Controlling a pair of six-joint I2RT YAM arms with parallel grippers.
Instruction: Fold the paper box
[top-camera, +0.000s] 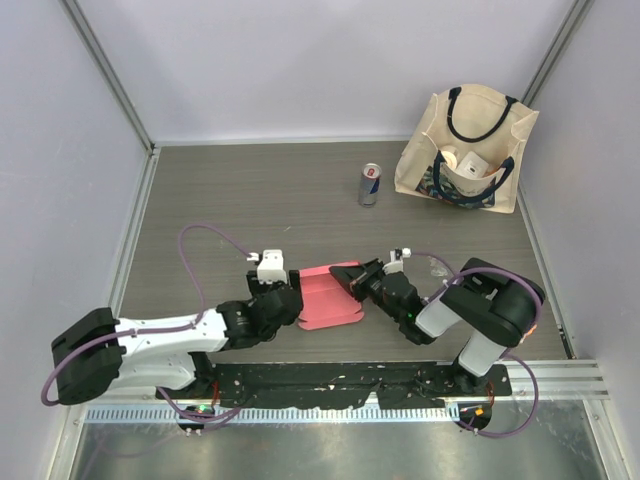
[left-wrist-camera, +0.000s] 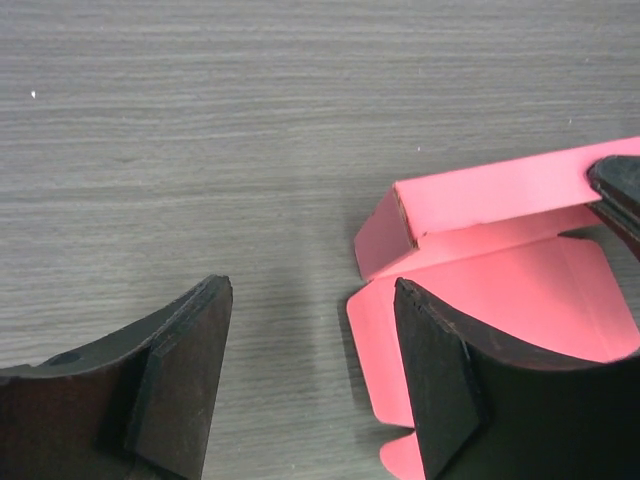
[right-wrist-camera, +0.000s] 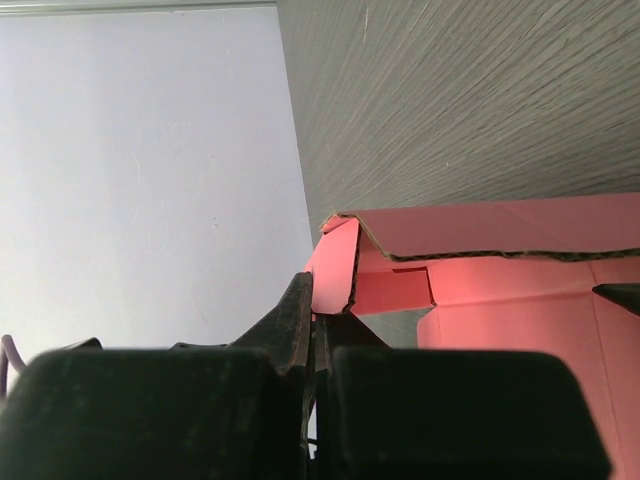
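Note:
The paper box (top-camera: 326, 296) is a pink-red card sheet lying on the grey table between the two arms. In the left wrist view the paper box (left-wrist-camera: 500, 270) has one side wall raised along its far edge. My left gripper (left-wrist-camera: 315, 375) is open at the box's left edge; one finger (left-wrist-camera: 440, 380) is over the pink flap, the other over bare table. My right gripper (right-wrist-camera: 322, 310) is shut on a raised flap of the paper box (right-wrist-camera: 335, 270) at its right end, also seen from above (top-camera: 352, 282).
A drink can (top-camera: 369, 184) stands behind the box. A cream tote bag (top-camera: 466, 150) with black handles holds a small white box at the back right. Walls enclose the table on three sides.

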